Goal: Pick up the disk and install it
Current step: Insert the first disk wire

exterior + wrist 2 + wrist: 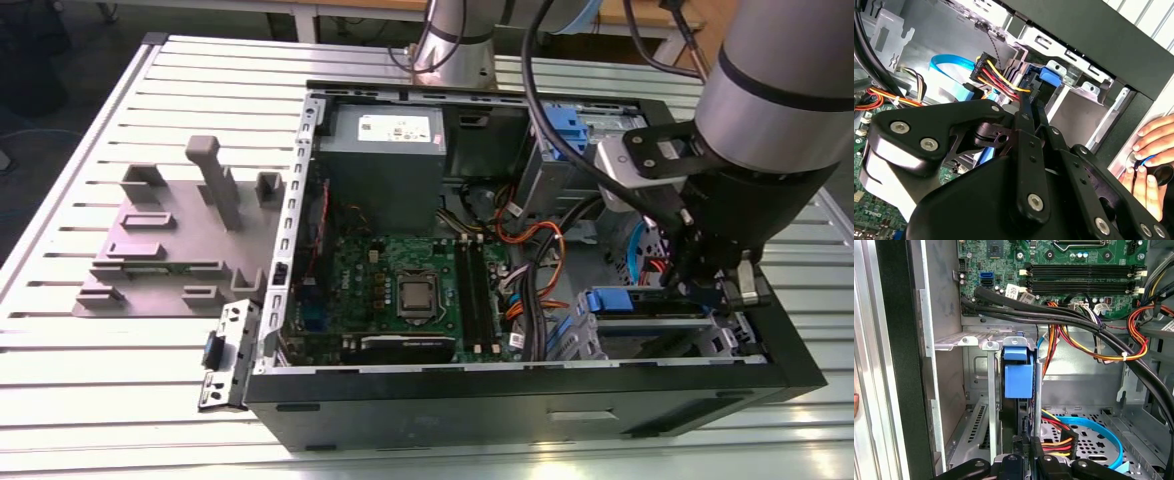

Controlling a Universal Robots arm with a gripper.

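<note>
The disk [1018, 371] stands on edge in the metal drive cage [970, 342] at the front corner of the open computer case [534, 385], its blue plastic end facing the camera in the first wrist view; in the exterior view the blue end [611, 300] sits atop the cage near the case's right front. The gripper [1026, 452] is just at the disk's edge, its black fingers [1031, 107] closed in against the thin disk edge, pinching it, as far as both wrist views show. In the exterior view the gripper [714, 285] hangs over the cage, partly hidden by the arm's dark wrist.

Around the disk: a bundle of red, yellow and orange power wires [1089, 347] and thick black cables [1054, 315] cross just above the cage; a flat blue data cable [1094, 432] loops over the perforated case floor beside the gripper. The green motherboard [400, 290] fills the case's middle, with a grey power supply [387, 140] at the far end.

In the second wrist view a person's hands are at the table beyond the case, fingers on a small dark object.

The case lies on its side on a ribbed white metal table [120, 390]. A grey plastic fixture [174, 240] with upright posts stands on the table at the exterior view's left, well apart from the case.
</note>
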